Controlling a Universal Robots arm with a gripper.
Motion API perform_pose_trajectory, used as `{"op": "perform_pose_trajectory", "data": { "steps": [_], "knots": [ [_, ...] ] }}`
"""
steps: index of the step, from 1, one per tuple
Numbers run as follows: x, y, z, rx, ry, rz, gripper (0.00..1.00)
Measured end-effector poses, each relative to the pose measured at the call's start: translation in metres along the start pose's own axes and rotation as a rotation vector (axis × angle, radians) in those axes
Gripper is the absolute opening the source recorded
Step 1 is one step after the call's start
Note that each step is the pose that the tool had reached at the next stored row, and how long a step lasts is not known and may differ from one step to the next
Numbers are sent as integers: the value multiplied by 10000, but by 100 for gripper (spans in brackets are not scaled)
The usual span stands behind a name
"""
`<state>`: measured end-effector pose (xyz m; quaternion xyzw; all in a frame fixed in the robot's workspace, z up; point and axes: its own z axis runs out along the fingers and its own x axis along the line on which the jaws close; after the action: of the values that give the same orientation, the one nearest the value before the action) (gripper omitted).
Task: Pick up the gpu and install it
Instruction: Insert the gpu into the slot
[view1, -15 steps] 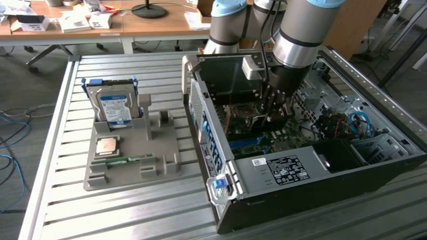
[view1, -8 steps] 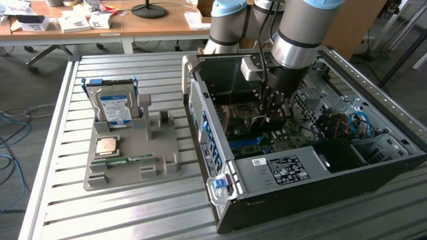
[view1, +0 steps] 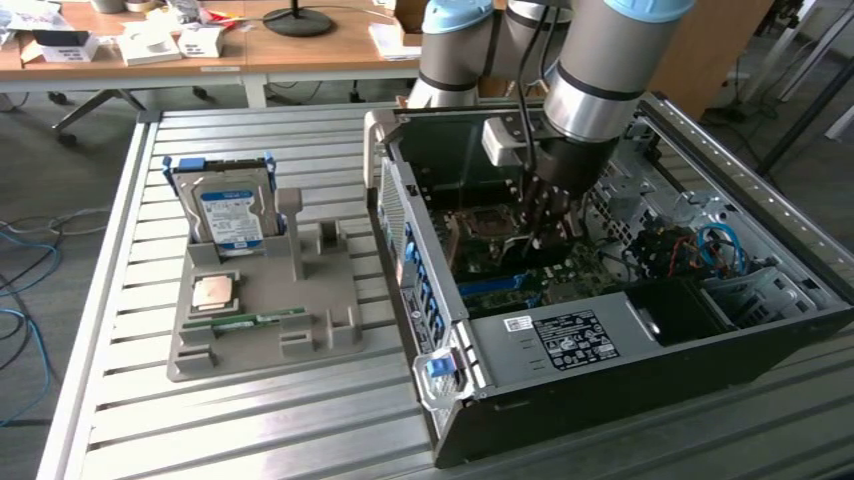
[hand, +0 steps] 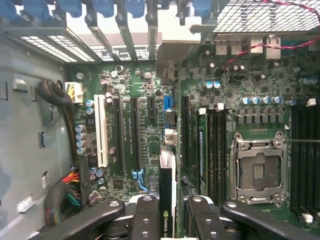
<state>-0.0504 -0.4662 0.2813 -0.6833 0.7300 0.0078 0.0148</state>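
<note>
Your robot arm reaches down into the open computer case (view1: 601, 330), which stands on the metal desk (view1: 240, 420). The gripper (view1: 547, 200) is deep inside the case, just over the green motherboard (hand: 140, 130).

In the wrist view, you can see the gripper (hand: 167, 222) holding the gpu (hand: 167, 175). The black fingers (hand: 147, 215) are clamped on it, one on each side. You see the gpu from its thin edge, so it looks like a narrow dark strip with a small green logo near the fingers. It runs the same way as the long black slots on the motherboard and sits between two of them. A short blue slot (hand: 168, 102) lies just past the end of the gpu. You cannot tell if the gpu touches the motherboard or hangs just above it.

A white slot (hand: 101, 132) is off to one side, and the silver CPU socket (hand: 257, 170) is on the other side.

Towards the exterior view's left, a grey tray (view1: 267, 345) lies on the desk beside the case. A hard drive (view1: 230, 215) with a blue label stands up in it. A small square chip (view1: 214, 292) and a thin memory stick (view1: 247, 322) lie flat on it.
</note>
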Motion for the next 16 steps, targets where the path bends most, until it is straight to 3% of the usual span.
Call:
{"op": "perform_pose_trajectory", "data": {
  "steps": [16],
  "knots": [
    [17,63,6,0,2,0,26]
  ]
}}
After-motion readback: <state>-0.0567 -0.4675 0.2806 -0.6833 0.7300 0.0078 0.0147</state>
